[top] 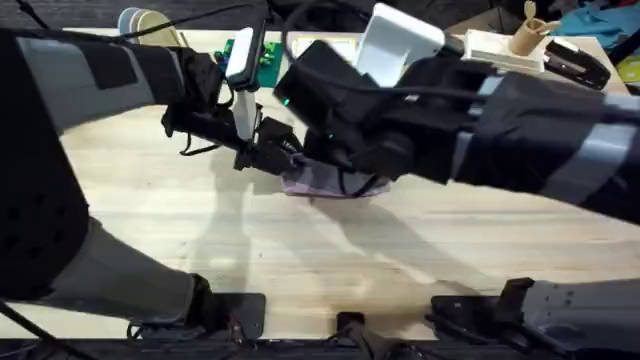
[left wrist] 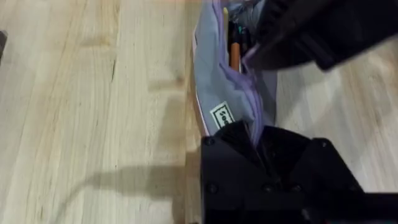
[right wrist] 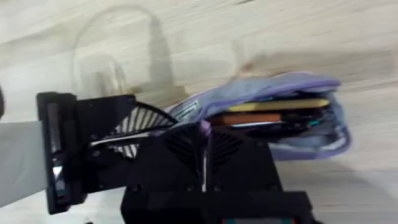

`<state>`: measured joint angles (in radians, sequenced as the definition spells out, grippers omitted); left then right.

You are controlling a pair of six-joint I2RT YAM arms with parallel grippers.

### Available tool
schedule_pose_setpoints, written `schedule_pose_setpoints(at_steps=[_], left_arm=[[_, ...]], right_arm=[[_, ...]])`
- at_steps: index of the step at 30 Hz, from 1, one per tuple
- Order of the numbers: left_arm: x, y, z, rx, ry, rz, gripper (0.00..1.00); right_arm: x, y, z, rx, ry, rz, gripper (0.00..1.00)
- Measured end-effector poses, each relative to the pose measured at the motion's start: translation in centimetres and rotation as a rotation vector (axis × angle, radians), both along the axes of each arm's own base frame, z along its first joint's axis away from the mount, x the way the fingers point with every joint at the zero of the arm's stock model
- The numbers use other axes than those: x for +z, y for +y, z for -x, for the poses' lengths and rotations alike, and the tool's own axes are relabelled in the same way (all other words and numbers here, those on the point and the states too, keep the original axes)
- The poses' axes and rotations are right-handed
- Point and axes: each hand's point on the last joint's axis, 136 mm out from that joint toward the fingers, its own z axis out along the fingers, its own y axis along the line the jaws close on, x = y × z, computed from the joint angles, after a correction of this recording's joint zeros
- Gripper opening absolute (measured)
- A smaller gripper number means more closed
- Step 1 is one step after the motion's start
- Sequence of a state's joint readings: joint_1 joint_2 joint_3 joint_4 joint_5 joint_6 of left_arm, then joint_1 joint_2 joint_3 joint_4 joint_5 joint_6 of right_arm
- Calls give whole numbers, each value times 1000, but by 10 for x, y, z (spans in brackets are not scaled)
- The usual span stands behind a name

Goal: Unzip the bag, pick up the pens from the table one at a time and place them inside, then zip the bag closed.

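Both arms crowd the purple bag [right wrist: 280, 99] at mid-worktop [top: 150, 210], its mouth gaping over an orange pen [right wrist: 249, 118] and other pens inside. The left pincer [left wrist: 256, 142] is clenched on the bag's end fabric; the right pincer [right wrist: 204, 134] pinches the purple zipper tab. Closing looks next: best to keep the end anchored and draw the tab straight along the teeth.

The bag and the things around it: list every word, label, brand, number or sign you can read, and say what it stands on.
No text can be read.
Bag: a small white sewn tag with dark marks, too blurred to read; the same tag in the right wrist view is no clearer.
Green packet at the table's far edge: print too small to read.
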<state>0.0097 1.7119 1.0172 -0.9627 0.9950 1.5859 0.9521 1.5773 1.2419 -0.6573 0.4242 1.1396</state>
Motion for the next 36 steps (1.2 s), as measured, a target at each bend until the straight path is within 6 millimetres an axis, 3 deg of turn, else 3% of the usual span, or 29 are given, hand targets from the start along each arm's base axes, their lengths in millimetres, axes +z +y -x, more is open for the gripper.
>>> schedule_pose_setpoints(at_steps=[3, 4, 19, 26, 32, 36], left_arm=[[0, 0, -1, 0, -3, 3, 44], [1, -1, -1, -1, -7, 8, 42], [0, -1, -1, -2, -5, 4, 42], [3, -7, 2, -19, -6, 19, 42], [4, -9, 2, -20, -5, 27, 42], [4, -8, 3, -20, 0, 25, 42]], right_arm=[[2, -12, -3, 10, 14, 24, 31], [3, -25, -6, 20, 31, 50, 30], [-10, -125, -17, -128, 186, 224, 30], [-15, -148, -17, -181, 254, 211, 31], [-17, -154, -20, -193, 274, 187, 31], [-35, -159, -18, -202, 285, 195, 31]])
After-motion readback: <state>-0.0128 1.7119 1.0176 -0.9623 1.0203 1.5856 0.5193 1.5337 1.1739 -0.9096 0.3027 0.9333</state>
